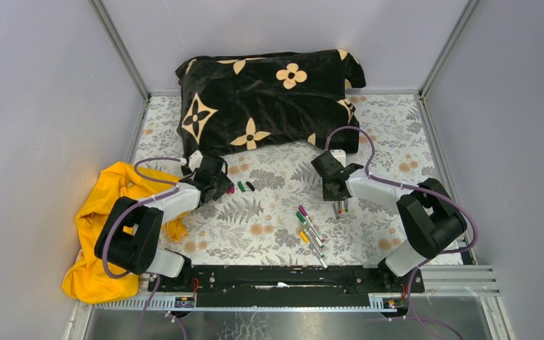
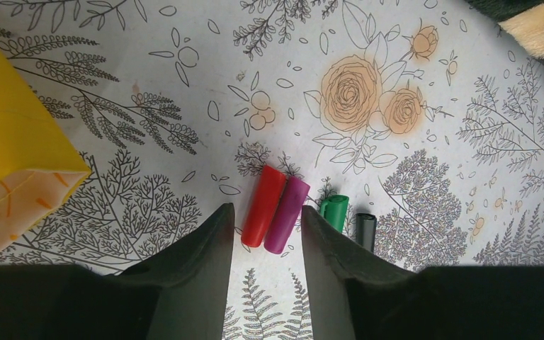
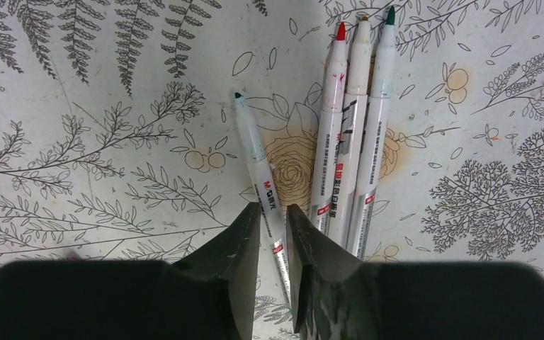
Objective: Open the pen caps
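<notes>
Just ahead of my left gripper [image 2: 265, 209], a red pen cap [image 2: 262, 205] and a magenta cap [image 2: 287, 214] lie side by side on the floral cloth. Its jaws are open and touch neither. A green cap [image 2: 336, 211] and a dark grey cap [image 2: 365, 228] lie to the right, partly behind the right finger. My right gripper [image 3: 273, 209] stands narrowly open astride an uncapped dark-green-tipped pen [image 3: 255, 152] lying flat. Three more uncapped pens [image 3: 350, 142] rest beside it. Capped pens [image 1: 308, 227] lie between the arms in the top view.
A black flower-patterned pillow [image 1: 269, 99] lies across the back of the table. A crumpled yellow cloth [image 1: 106, 205] sits beside the left arm, its edge [image 2: 14, 142] close to the left gripper. Grey walls enclose the table on three sides.
</notes>
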Available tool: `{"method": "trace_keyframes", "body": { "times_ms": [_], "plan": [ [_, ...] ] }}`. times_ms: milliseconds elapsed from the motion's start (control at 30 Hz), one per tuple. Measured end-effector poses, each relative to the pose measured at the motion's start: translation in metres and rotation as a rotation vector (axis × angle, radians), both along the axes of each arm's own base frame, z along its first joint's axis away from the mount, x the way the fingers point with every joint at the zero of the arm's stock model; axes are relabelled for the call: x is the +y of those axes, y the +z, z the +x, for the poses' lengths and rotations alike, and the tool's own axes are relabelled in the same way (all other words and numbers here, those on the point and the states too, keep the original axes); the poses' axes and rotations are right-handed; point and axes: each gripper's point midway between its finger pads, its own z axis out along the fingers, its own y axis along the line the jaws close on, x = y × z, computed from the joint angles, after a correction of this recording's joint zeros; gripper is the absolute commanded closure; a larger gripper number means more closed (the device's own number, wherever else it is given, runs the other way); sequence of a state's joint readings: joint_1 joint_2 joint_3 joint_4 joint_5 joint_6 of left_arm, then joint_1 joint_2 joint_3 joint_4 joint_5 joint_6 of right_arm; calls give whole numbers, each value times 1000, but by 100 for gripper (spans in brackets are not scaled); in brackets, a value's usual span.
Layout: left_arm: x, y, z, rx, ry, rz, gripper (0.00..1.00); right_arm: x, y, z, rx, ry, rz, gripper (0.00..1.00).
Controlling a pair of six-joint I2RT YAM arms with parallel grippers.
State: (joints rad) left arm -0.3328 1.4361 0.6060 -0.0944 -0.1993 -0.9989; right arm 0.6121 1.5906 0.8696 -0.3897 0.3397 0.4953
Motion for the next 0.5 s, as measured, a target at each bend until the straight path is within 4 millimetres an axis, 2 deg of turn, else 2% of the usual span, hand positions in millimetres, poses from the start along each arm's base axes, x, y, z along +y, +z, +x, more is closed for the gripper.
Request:
{"method": "trace_keyframes", "body": {
  "times_ms": [233,367,500],
  "plan": [
    [0,0,0,-1,0,-1,53,-1,-1,0,3,-4,-2,74],
    [0,0,0,0,0,0,53,-2,-4,-1,13,-4,-10,80],
    [0,1,-1,0,0,0,53,-2,-5,0,10,-4,-8,81]
  ]
}}
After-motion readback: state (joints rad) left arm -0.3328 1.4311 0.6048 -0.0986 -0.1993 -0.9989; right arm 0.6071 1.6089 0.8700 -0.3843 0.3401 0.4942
